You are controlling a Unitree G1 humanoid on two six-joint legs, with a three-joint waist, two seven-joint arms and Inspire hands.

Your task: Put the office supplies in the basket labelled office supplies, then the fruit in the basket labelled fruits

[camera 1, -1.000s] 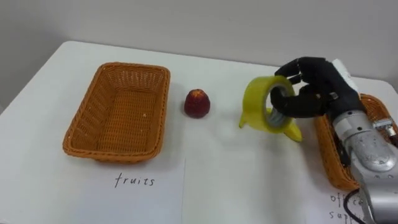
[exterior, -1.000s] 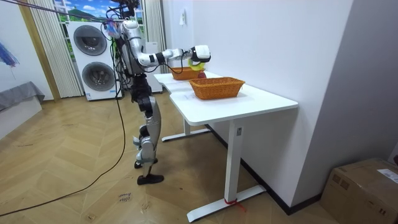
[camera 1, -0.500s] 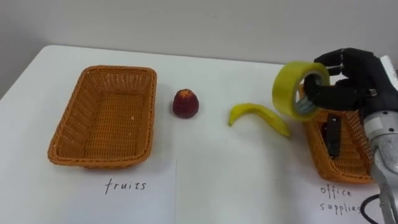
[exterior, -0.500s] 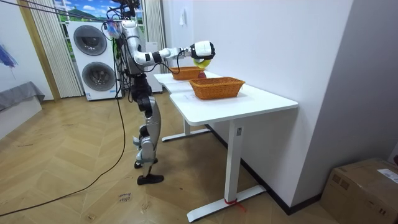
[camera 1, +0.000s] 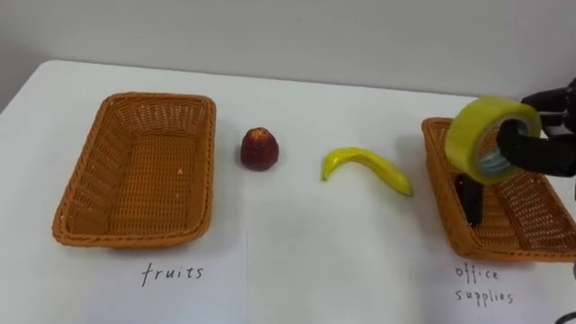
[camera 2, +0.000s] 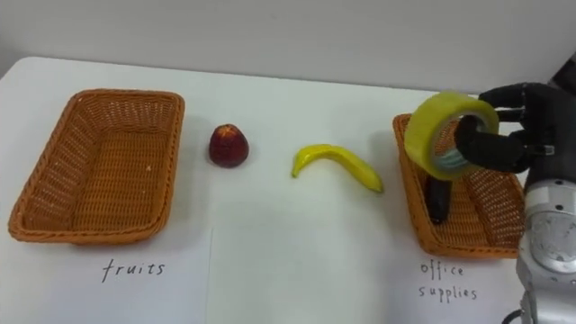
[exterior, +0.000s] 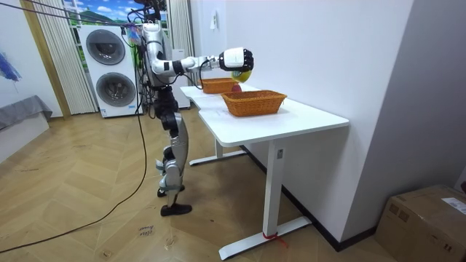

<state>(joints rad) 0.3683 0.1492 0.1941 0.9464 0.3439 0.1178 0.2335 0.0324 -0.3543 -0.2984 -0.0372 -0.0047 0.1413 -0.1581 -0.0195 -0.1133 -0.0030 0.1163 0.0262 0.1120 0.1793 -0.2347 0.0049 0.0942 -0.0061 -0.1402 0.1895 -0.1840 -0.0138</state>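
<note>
My right hand [camera 2: 511, 128] is shut on a yellow roll of tape [camera 2: 445, 133], holding it in the air over the near-left part of the office supplies basket [camera 2: 412, 209] at the right. A black object [camera 2: 436, 200] lies inside that basket. A yellow banana [camera 1: 367, 167] lies on the white table between the baskets, and a red apple [camera 1: 258, 148] sits to its left. The fruits basket [camera 1: 85, 184] at the left holds nothing. In the room view my right hand [exterior: 236, 59] is raised over the table with the tape [exterior: 245, 73] in it.
Paper labels lie in front of the baskets: "fruits" [camera 1: 173, 273] at the left and "office supplies" [camera 1: 484, 283] at the right. The table's far edge runs along a wall. In the room view I stand at the table's long side, with washing machines [exterior: 105, 69] behind me.
My right hand has carried the tape roll to the right, from above the banana to over the office supplies basket. The camera has also swung right, shifting the whole scene left.
</note>
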